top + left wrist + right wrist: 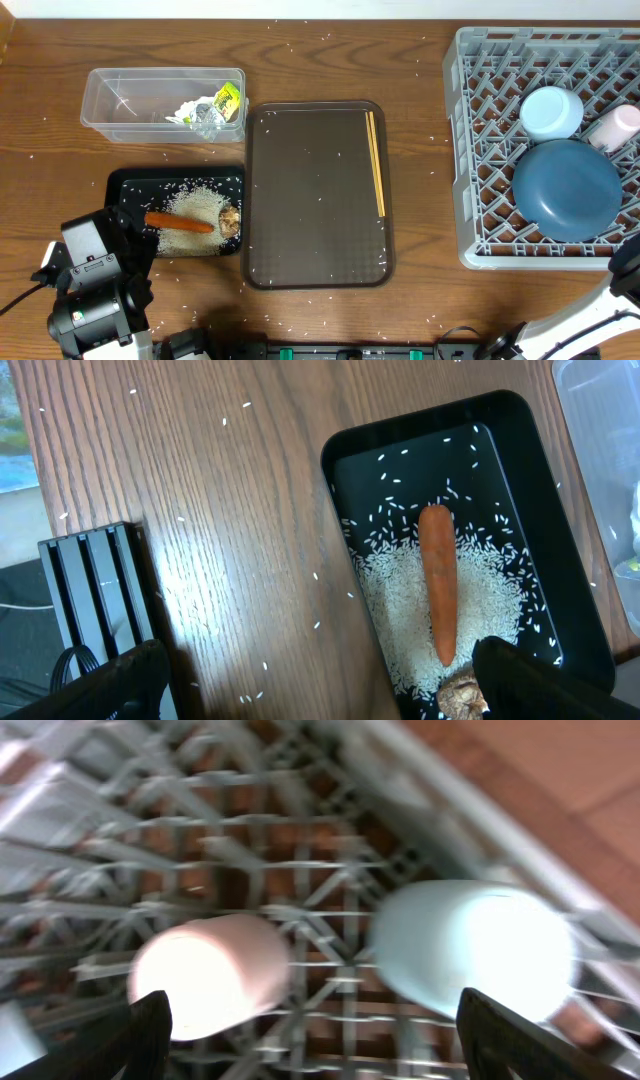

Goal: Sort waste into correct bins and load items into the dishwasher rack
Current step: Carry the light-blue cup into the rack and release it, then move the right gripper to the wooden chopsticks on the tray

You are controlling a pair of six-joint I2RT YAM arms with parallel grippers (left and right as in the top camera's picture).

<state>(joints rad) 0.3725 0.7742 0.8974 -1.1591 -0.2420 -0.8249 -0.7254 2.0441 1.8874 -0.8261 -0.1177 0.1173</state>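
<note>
The grey dishwasher rack (470, 150) at the right holds a dark-blue plate (565, 190), a pale-blue cup (550, 112) (470, 950) and a pink cup (615, 125) (210, 975). My right gripper (315, 1010) hovers open above the two cups, holding nothing. Chopsticks (377, 165) lie on the brown serving tray. The black tray (125, 185) (400, 440) holds rice (400, 610), a carrot (178, 222) (438, 580) and a brown lump (230, 220) (462, 695). My left gripper (320, 660) is open over that tray's near edge. Wrappers (215, 108) lie in the clear tub (110, 100).
The brown serving tray (315, 200) fills the table's middle. Loose rice grains dot the wood around it. The left arm's gripper is at the lower left, and the right arm (590, 310) comes in from the lower right edge.
</note>
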